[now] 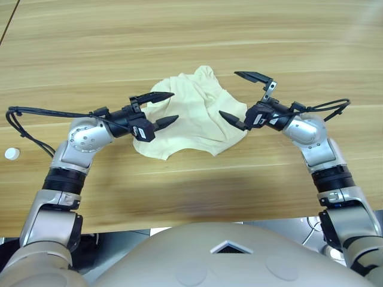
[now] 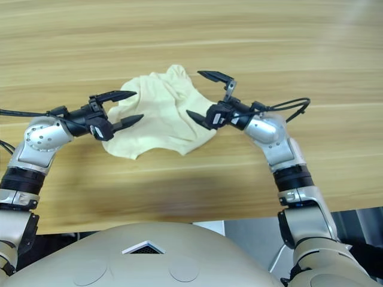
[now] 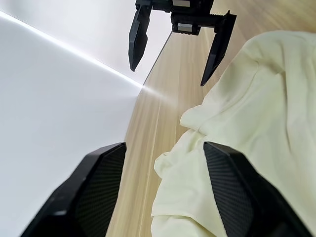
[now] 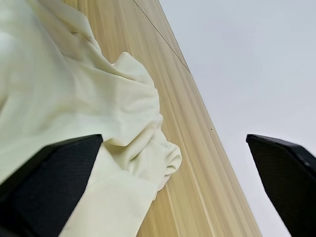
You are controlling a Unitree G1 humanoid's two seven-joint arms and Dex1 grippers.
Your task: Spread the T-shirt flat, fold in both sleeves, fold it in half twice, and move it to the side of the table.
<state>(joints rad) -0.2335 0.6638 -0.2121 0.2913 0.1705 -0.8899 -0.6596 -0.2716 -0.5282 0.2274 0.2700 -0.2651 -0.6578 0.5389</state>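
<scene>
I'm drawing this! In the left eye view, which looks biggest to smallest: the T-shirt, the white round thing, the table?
1. the table, by far the largest
2. the T-shirt, crumpled in the middle
3. the white round thing, smallest

1. The T-shirt (image 1: 191,116) is pale yellow cloth, soft and matt, its surface rumpled into folds and creases.
2. The table (image 1: 179,36) is light wood or wood-look with straight grain lines. Its top is smooth with a faint sheen.
3. The left gripper (image 1: 175,106) is black, hard and matt, like plastic. Seen close, its fingers (image 3: 98,192) carry a fine woven texture.
4. The right gripper (image 1: 228,93) has the same black matt finish, with a small grey metallic piece at its far finger.
</scene>
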